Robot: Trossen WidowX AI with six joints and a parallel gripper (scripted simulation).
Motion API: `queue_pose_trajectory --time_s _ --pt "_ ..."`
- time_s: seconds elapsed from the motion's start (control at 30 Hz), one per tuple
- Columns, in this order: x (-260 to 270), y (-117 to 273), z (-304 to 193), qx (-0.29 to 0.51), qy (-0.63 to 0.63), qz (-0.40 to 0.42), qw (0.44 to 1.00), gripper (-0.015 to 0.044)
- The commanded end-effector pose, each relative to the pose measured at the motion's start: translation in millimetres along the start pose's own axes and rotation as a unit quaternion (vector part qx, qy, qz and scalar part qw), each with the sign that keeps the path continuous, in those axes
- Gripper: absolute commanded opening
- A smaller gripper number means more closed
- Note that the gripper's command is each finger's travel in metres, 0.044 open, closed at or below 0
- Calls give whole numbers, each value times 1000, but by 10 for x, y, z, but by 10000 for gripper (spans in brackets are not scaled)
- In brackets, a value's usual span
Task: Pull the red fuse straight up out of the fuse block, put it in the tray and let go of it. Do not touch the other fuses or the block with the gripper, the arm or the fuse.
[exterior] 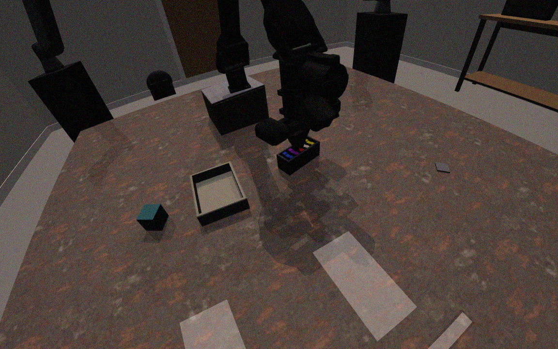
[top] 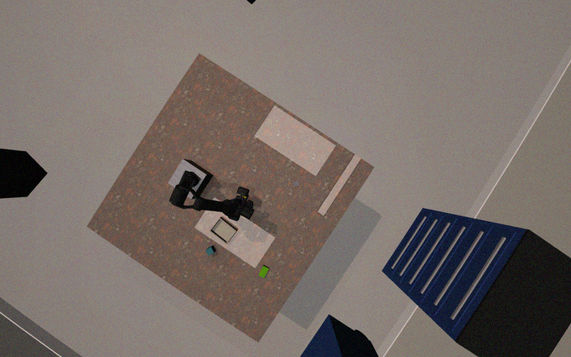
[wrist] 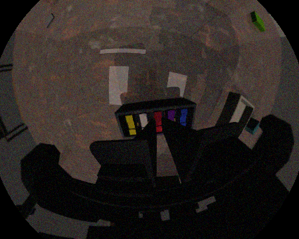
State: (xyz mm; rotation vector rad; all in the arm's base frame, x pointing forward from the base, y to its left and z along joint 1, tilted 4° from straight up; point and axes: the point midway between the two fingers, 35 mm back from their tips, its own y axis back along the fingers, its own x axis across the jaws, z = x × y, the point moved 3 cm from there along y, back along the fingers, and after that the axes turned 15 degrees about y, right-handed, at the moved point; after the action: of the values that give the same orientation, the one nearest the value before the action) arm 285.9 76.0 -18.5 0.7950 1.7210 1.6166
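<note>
The black fuse block [exterior: 298,165] [wrist: 156,103] stands on the table with its row of fuses. The red fuse [wrist: 158,116] [exterior: 301,149] stands in the middle slot, still seated as far as I can see. My gripper [wrist: 157,121] [exterior: 299,147] points down at the block, with one fingertip on each side of the red fuse. It looks shut on the red fuse; its lower part is hidden in the block. The open tray [exterior: 224,212] [top: 224,229] [wrist: 229,106] is empty and stands beside the block, on the blue fuse's side.
The white fuse [wrist: 143,119] and purple fuse [wrist: 171,115] flank the fingertips closely. The yellow fuse [wrist: 130,123] and blue fuse [wrist: 183,116] are at the ends. A teal cube [exterior: 151,212] [top: 210,250] stands beyond the tray. A green block [top: 263,271] and grey tile [exterior: 442,166] lie farther off.
</note>
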Motion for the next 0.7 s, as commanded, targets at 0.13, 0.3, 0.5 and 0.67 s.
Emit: queue_pose_trajectory --time_s 0.13,0.3,0.5,0.67 --pt "-1 2 0 0 0 0 1000 0" --pt "-1 10 1 0 0 0 1000 0" --pt "-2 39 3 0 0 0 1000 0" --pt "-2 63 4 0 0 0 1000 0"
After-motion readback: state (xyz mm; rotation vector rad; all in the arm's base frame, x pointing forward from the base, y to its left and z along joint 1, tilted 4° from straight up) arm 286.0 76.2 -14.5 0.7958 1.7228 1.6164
